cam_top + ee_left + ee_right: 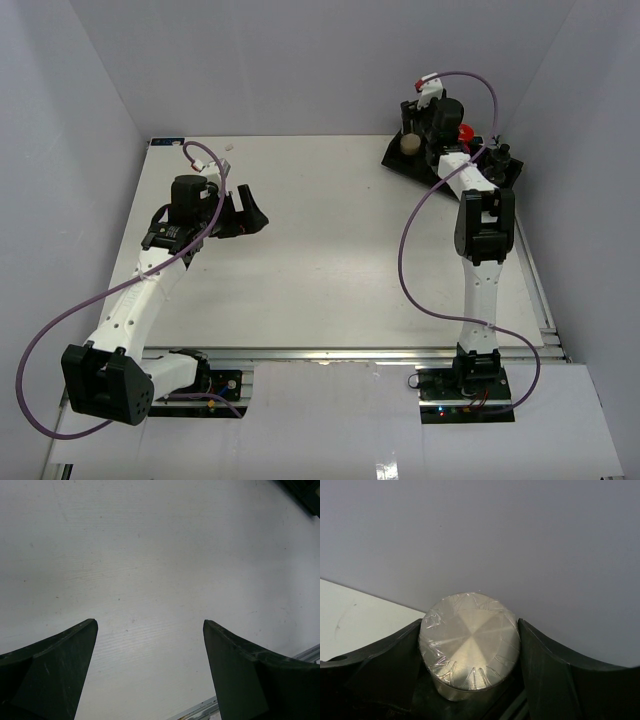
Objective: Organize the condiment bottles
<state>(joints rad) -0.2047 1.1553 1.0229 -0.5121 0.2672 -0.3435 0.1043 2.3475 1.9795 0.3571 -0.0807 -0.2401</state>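
Observation:
My right gripper [411,135] is at the black tray [392,160] at the back right. It is shut on a clear jar with a flat grey metal lid [469,641], which stands upright at the tray's left end [409,146]. Both fingers [555,670] touch the lid's sides. A red-capped bottle [465,132] and a black-topped shaker [505,153] stand further right in the tray, partly hidden by the arm. My left gripper [246,214] is open and empty over the bare table at the left [150,630].
The grey back wall [520,540] rises right behind the jar. The right side wall is close to the tray. The white table [320,250] stretches between the two arms; its metal front rail [305,655] shows in the left wrist view.

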